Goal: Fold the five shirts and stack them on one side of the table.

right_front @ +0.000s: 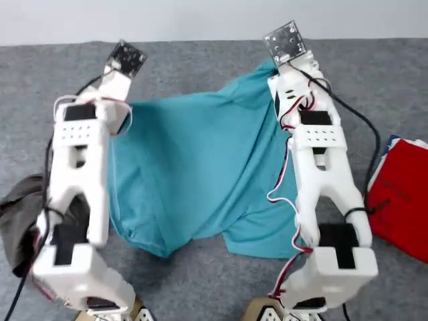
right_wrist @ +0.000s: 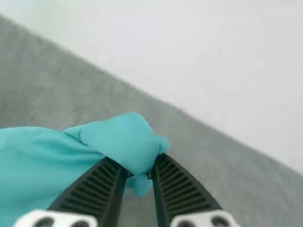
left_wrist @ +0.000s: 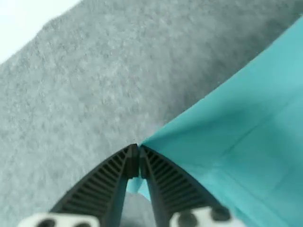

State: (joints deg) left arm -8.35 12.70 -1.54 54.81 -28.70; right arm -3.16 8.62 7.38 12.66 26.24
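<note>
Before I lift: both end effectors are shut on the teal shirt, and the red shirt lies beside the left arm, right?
No: the high view shows the red shirt beside the right arm. Left end effector and right end effector do grip the teal shirt.

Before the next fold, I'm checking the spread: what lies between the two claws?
The teal shirt. In the high view it spans from the left claw to the right claw, and each wrist view shows its claw shut on the fabric.

High camera looks down on the table [right_front: 200, 67]; wrist cameras ride close, facing outward; all share the teal shirt [right_front: 194, 167].
</note>
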